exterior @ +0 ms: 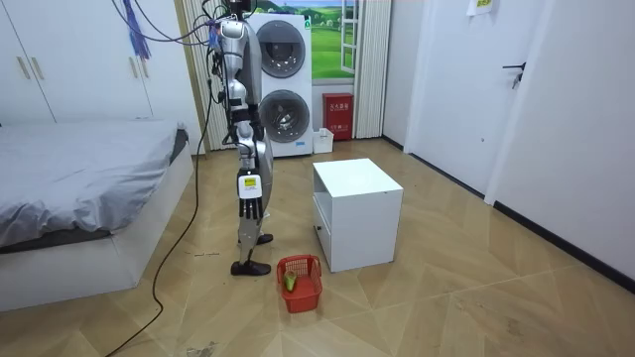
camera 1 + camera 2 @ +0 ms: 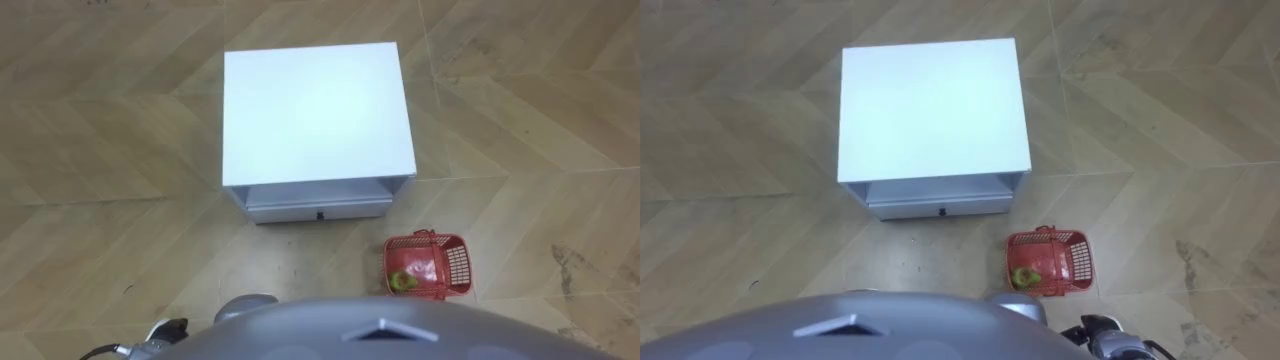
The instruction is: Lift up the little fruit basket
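Room view: the robot stands upright between the bed (image 1: 79, 169) and the white cabinet (image 1: 357, 213), facing the cabinet.
Fruit basket (image 2: 455, 265): sits on the floor (image 2: 520, 120) just before the robot's feet, to its right front and near the cabinet's front corner but apart from it. Neither hand holds it.
Basket build: red moulded plastic in a rectangular tub, with slotted lattice walls. A thin handle loop seems to lie at the rim nearest the cabinet.
Fruit (image 2: 402, 282): one small green piece, rounded, lying in the basket's near corner.
Cabinet build: boxy, with a smooth matte white top, an open slot beneath it and a shallow drawer (image 2: 318, 208) with a small dark pull.
Floor: wood-look boards in a herringbone pattern, scuffed in places.
Right hand (image 1: 250, 205): hangs at the thigh, fingers slack and pointing down, empty.
Left hand (image 2: 165, 330): low at the robot's side; whether its fingers are spread or curled cannot be told.
Placement rationale: the basket lies low and to the right, so the right hand is probably the one to take it, and reaching it likely calls for a deep bend.
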Tool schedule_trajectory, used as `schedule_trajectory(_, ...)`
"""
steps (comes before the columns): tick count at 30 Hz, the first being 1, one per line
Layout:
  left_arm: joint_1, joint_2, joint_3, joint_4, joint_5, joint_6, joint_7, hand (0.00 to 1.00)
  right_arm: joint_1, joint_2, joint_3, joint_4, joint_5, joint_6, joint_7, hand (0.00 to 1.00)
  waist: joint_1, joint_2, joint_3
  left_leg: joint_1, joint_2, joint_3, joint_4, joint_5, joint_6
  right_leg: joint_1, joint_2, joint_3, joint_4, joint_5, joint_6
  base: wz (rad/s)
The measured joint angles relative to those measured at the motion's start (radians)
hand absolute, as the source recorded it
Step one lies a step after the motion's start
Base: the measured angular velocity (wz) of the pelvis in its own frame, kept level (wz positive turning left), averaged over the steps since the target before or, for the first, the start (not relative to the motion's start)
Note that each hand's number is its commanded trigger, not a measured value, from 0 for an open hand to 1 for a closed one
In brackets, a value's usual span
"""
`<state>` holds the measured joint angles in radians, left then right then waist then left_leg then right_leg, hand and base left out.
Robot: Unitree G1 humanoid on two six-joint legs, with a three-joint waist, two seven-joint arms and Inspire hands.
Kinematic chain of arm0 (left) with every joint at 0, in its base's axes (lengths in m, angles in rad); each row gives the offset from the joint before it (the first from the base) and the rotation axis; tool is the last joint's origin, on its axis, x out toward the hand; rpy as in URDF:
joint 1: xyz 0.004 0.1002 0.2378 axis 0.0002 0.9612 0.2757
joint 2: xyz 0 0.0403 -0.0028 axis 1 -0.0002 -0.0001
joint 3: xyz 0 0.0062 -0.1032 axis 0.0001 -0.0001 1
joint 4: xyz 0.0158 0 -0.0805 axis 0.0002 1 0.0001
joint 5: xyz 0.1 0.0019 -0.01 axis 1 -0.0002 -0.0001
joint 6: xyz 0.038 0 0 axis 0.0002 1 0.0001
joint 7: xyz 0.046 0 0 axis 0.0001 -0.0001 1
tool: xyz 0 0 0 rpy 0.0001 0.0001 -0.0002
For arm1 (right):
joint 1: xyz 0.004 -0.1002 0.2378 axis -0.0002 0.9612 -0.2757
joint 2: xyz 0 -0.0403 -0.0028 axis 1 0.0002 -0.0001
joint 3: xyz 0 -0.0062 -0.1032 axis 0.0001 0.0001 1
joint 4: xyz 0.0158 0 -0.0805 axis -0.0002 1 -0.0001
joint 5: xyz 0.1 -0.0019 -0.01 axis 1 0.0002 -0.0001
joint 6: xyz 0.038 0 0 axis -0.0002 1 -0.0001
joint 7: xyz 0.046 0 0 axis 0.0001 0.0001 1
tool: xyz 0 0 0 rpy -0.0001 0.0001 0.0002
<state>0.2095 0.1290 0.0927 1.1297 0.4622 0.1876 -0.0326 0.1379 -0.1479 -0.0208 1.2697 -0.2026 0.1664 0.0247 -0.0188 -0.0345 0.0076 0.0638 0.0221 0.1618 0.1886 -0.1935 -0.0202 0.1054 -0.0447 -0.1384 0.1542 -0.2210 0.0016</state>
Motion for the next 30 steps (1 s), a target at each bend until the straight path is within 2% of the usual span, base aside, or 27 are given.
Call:
schedule_trajectory(9, -0.002, 0.0, -0.001, 0.0, -0.001, -0.006, 0.002, 0.0, 0.001, 0.001, 0.031, 0.001, -0.002, -0.001, -0.008, 0.0, -0.001, 0.0, -0.0002, 0.001, 0.0, 0.0, 0.0, 0.0, 0.0, 0.0, 0.0, -0.001, 0.0, 0.0, 0.0, 0.0)
schedule_trajectory(16, -0.003, 0.0, 0.0, 0.0, -0.001, -0.027, 0.002, 0.0, 0.001, 0.002, 0.031, -0.004, 0.001, -0.004, -0.021, 0.0, 0.0, 0.005, -0.001, 0.001, 0.001, 0.0, 0.001, 0.0, 0.0, -0.001, 0.0, -0.001, 0.009, 0.0, 0.0, 0.0)
schedule_trajectory(23, -0.003, 0.0, 0.0, 0.0, 0.0, -0.028, 0.002, 0.0, 0.0, 0.003, 0.032, -0.01, 0.001, -0.004, -0.022, 0.0, 0.002, 0.013, -0.0046, 0.001, 0.001, 0.0, 0.003, 0.0, 0.0, -0.004, -0.001, -0.001, 0.014, -0.003, 0.0, 0.0)
schedule_trajectory(30, -0.001, 0.0, -0.003, 0.0, -0.001, -0.027, 0.002, 0.0, 0.003, 0.003, 0.039, -0.023, 0.003, -0.012, -0.022, 0.0, 0.001, 0.013, -0.0044, 0.003, 0.0, 0.0, 0.001, 0.0, 0.0, -0.006, -0.001, 0.0, 0.017, -0.004, 0.0, 0.0)
